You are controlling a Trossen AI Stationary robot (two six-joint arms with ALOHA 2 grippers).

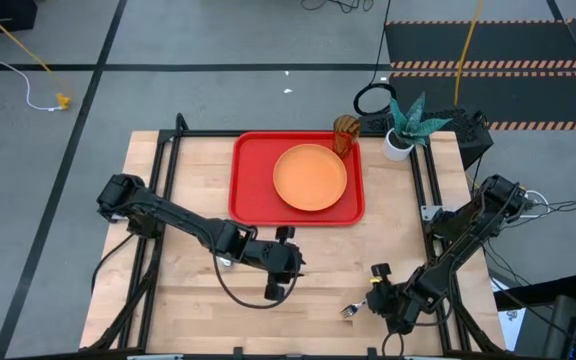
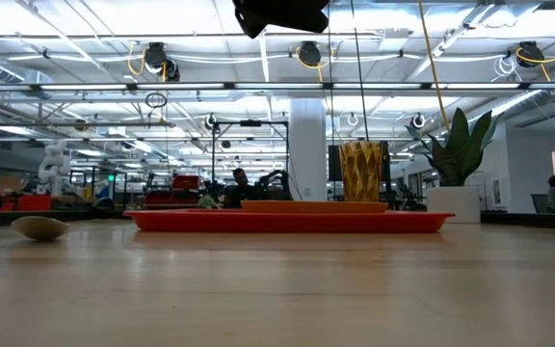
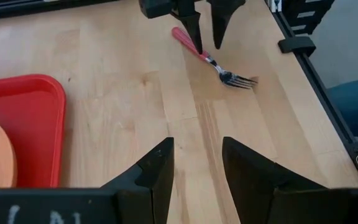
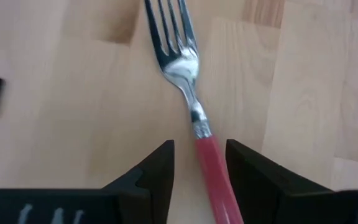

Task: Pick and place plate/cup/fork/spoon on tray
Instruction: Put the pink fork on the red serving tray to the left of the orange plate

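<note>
The fork (image 4: 185, 68), with silver tines and a pink-red handle, lies flat on the wood table near its near right corner; it also shows in the high view (image 1: 350, 311) and the left wrist view (image 3: 219, 65). My right gripper (image 4: 199, 149) is open and points down, with one finger on either side of the fork's handle (image 4: 213, 168). My left gripper (image 3: 194, 168) is open and empty over the table's near middle (image 1: 283, 265). The orange plate (image 1: 310, 177) lies on the red tray (image 1: 248, 175). The amber cup (image 1: 345, 133) stands at the tray's far right corner. The spoon is not plainly in view. My right gripper straddles the fork's handle (image 3: 197, 45) from above, with its fingers lying across the handle. I cannot tell whether either finger touches it. The fork lies flat on the table.
A white pot with a green plant (image 1: 406, 128) stands just right of the tray at the far right. A pale oval thing (image 2: 39, 227) lies on the table at the left of the low view; I cannot tell what it is. Bare wood lies between the tray and the grippers.
</note>
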